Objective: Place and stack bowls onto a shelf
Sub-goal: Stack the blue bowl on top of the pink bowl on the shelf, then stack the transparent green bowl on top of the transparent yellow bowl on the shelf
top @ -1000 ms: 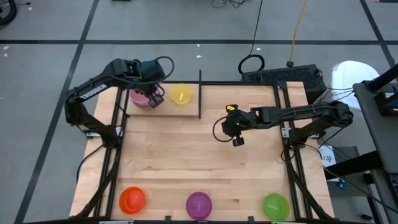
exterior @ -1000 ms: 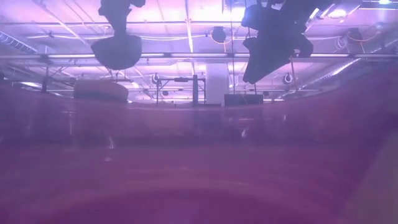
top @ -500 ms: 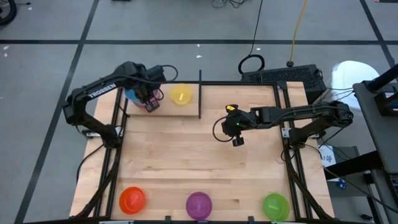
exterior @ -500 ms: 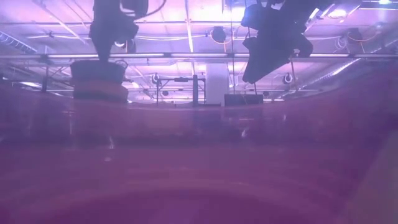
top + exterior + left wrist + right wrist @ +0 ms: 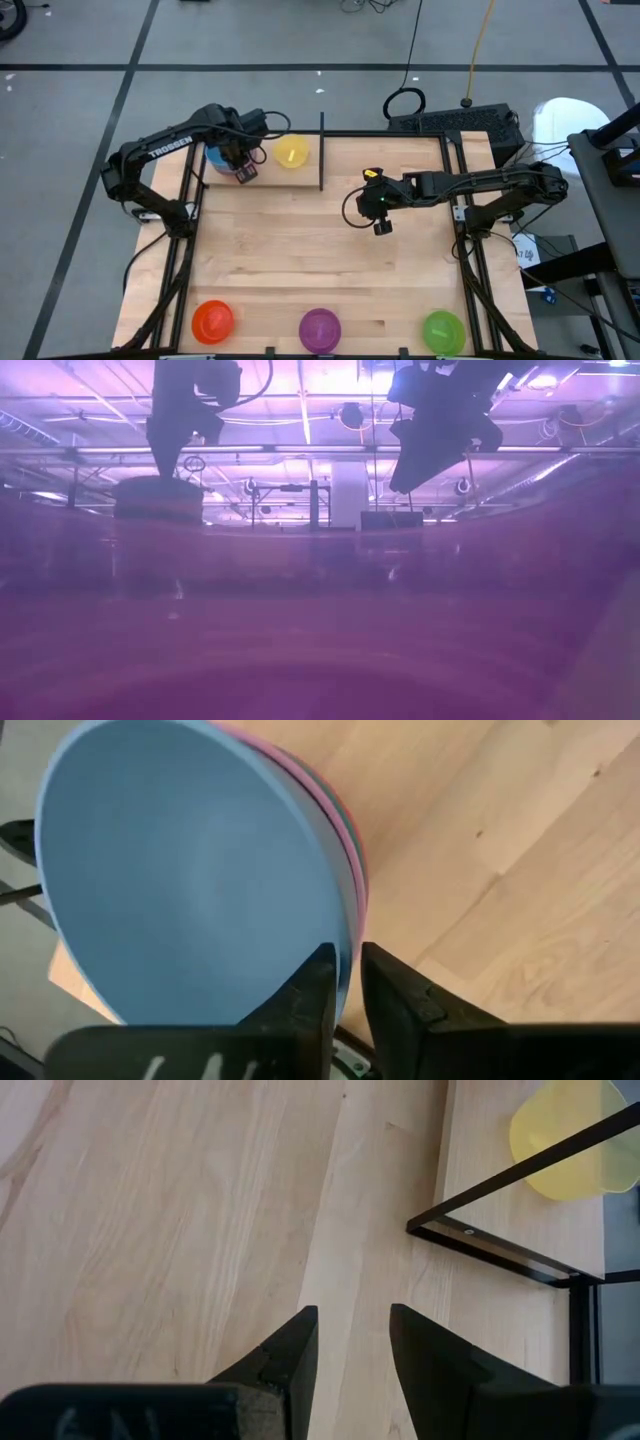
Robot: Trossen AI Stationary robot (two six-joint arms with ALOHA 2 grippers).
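My left gripper [image 5: 243, 166] is at the left end of the shelf [image 5: 305, 167], opening to let go of the blue bowl [image 5: 217, 156]. That bowl sits nested in the pink bowl [image 5: 345, 840], with more rims showing under it. In the low view the stack [image 5: 158, 498] stands below the left gripper [image 5: 185, 438]. The yellow bowl [image 5: 291, 152] rests on the shelf plank, left of the black divider [image 5: 321, 150]. My right gripper [image 5: 381, 216] hangs open above the bare tabletop, right of the divider, touching nothing. My left gripper's fingers are parting around the blue bowl's rim [image 5: 343, 952] on the side toward the table's near edge, one finger [image 5: 312, 988] inside the bowl and the other finger [image 5: 392, 992] outside. The fingers come from above, slanting down. The bowl rests nested in the pink bowl.
An orange-red bowl [image 5: 213, 320], a purple bowl [image 5: 320, 327] and a green bowl [image 5: 443, 330] stand along the table's near edge. Black frame rods [image 5: 462, 215] run along both table sides. Bare wood lies across the table's middle.
My left gripper carried the blue bowl down and toward the table's left and near side, from above the shelf's far edge onto the pink bowl. The blue bowl now sits nested in the stack and covers the pink one from above.
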